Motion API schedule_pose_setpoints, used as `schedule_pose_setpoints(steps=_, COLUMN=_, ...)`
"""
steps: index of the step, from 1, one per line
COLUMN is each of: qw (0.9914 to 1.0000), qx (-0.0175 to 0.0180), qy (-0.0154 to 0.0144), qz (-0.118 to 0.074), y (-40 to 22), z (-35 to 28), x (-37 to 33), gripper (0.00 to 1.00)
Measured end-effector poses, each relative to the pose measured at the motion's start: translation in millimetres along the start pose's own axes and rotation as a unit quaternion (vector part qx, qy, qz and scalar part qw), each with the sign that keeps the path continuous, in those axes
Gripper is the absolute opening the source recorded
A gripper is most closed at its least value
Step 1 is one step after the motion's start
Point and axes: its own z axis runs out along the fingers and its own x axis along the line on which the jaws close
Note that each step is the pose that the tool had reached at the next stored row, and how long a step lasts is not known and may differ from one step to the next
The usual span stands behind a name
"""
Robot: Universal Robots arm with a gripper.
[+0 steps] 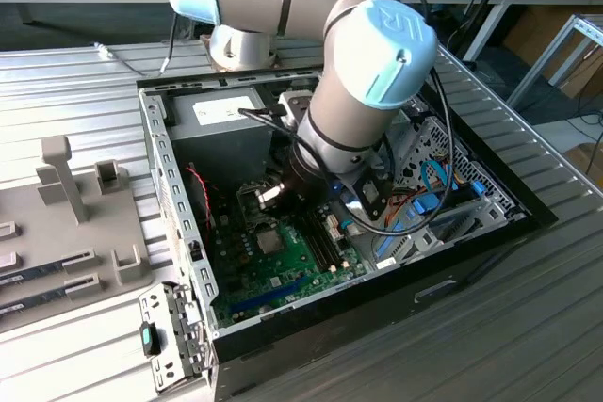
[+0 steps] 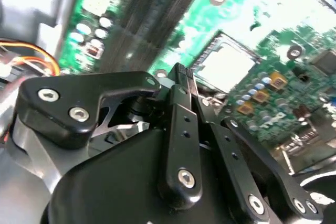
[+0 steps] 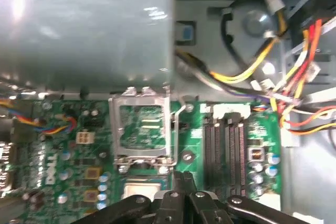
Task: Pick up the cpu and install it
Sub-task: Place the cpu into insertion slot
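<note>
The cpu (image 3: 145,190) is a pale silver-grey square lying flat in the socket on the green motherboard (image 3: 79,150); it glares bright in the second wrist view (image 2: 229,66) and in the exterior view (image 1: 267,195). The socket's metal load plate (image 3: 142,129) stands flipped open behind it, towards the power supply. My gripper (image 2: 181,75) hangs low inside the case just beside the socket's edge. Its black fingers (image 3: 182,179) are pressed together, shut with nothing between them, and are not touching the chip.
The open computer case (image 1: 165,171) lies on a ribbed metal table. Memory slots (image 3: 226,150) run beside the socket. Bundles of coloured cables (image 3: 294,77) and a grey power-supply box (image 3: 84,40) crowd the far side. A grey fixture tray (image 1: 66,223) sits at the exterior view's left.
</note>
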Motion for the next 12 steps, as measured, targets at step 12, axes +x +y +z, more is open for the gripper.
schedule_pose_setpoints(steps=12, qw=0.99998, qx=-0.0004, qy=0.006, qz=0.001, y=0.0, z=-0.9, x=-15.6, gripper=0.11)
